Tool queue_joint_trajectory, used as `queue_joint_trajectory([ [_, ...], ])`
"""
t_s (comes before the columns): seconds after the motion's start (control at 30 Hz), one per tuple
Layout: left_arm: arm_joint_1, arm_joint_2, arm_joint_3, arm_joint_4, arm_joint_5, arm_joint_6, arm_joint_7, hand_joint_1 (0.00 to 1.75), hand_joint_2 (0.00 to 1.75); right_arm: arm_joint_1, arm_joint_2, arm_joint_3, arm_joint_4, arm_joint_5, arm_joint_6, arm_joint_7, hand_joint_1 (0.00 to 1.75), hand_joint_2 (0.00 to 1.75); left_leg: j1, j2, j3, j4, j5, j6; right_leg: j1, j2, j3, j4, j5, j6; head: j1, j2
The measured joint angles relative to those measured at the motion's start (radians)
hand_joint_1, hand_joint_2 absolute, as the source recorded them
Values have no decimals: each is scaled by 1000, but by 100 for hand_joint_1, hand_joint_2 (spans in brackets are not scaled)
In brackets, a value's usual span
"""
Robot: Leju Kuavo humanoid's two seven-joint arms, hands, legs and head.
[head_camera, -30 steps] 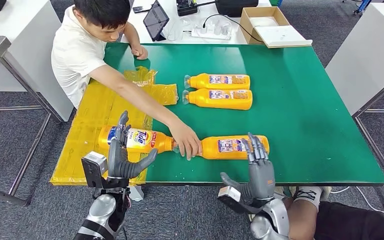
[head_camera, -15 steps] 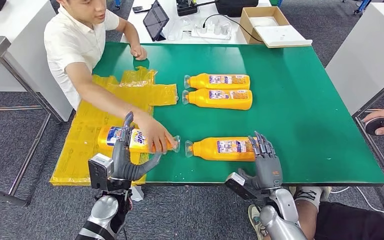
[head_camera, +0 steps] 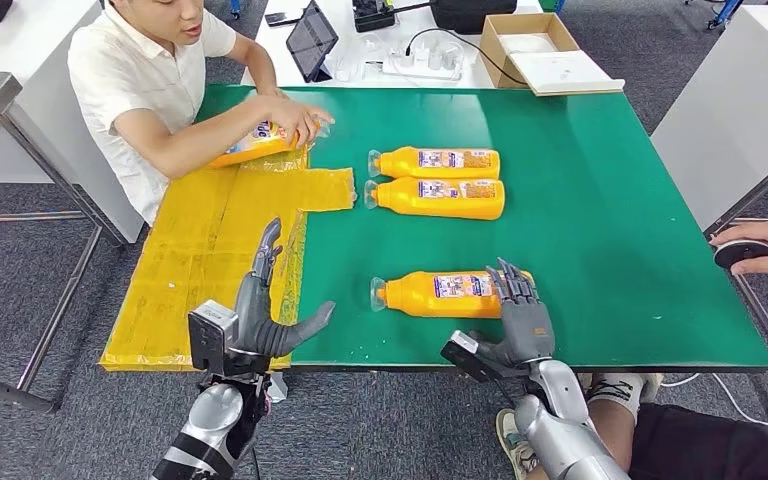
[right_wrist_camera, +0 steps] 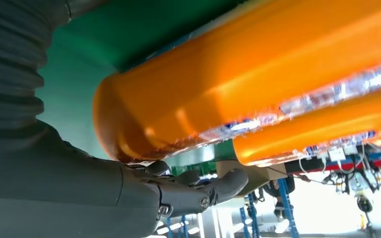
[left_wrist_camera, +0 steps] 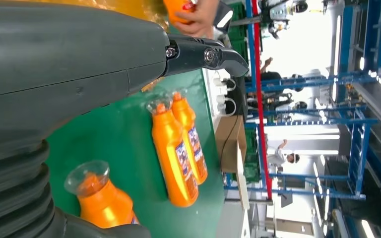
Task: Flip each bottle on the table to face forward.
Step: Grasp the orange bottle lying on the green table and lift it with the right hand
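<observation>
One near orange bottle (head_camera: 447, 294): rigid, slick; grip mid-body. Right hand (head_camera: 522, 320) fingers rest atop it; left hand (head_camera: 260, 310) spread, empty.

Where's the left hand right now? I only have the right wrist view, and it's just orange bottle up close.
Observer: In the head view, the left hand hovers over the yellow sheet at the table's near left edge, fingers apart, holding nothing.
Operator: Other bottles?
Observer: The far bottle and the middle bottle lie side by side mid-table, caps toward the robot's left.
Operator: Anyone in the workspace?
Observer: Yes. A person's hand holds another bottle at the table's far left corner.
</observation>
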Motion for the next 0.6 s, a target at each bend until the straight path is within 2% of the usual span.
queue_joint_trajectory([
  [0.13,-9,-5,-4,11,0,-4,1,0,175,-56,0,52,54,123,-6,125,0,175,0,4,2,0,0,0,0,1,1,0,0,0,0,0],
  [0.2,-13,-7,-5,15,0,-5,2,0,175,-75,0,71,74,149,-4,155,0,175,0,4,3,0,0,0,0,1,2,0,0,0,0,0],
  [0.53,-21,-7,-5,18,18,-34,20,0,175,-119,1,110,132,161,51,187,0,175,0,4,5,0,0,0,0,1,4,0,0,0,0,0],
  [0.57,-21,-7,-5,18,19,-35,21,0,175,-121,1,111,135,159,55,187,12,175,0,4,5,0,0,0,0,1,4,0,0,0,0,0],
  [0.6,-22,-7,-5,18,19,-35,21,0,175,-123,1,111,138,157,64,187,47,175,0,4,6,0,0,0,0,1,4,0,0,0,0,0],
])
